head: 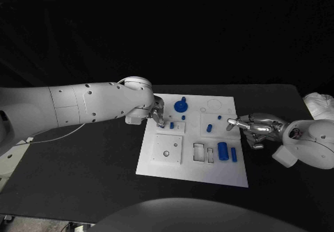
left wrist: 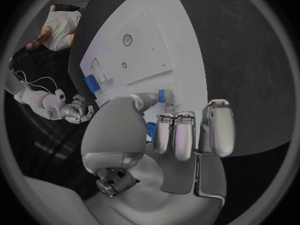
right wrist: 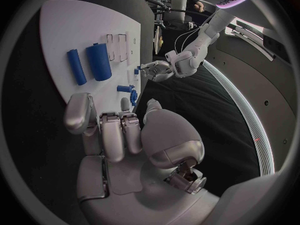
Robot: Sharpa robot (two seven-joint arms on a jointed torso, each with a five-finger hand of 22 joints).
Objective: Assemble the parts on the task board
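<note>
While apart at the task board (head: 157, 159), left fingers (head: 159, 119) just beside small blue peg (head: 172, 125).

The worktop (head: 83, 164) lies bare and dark along the lower left of the frame, giving wide room to approach the white board (head: 174, 166) from that side. The left hand (head: 157, 117) hangs over the board's upper left edge, its thick white arm blocking the way in from the left. The right hand (head: 252, 128) sits at the board's right edge, closing that side. On the board's right half, a large blue cylinder (head: 223, 150) and a slim blue pin (head: 234, 154) lie side by side. A blue knob (head: 181, 104) stands near the top edge. The board's lower strip is open.
</note>
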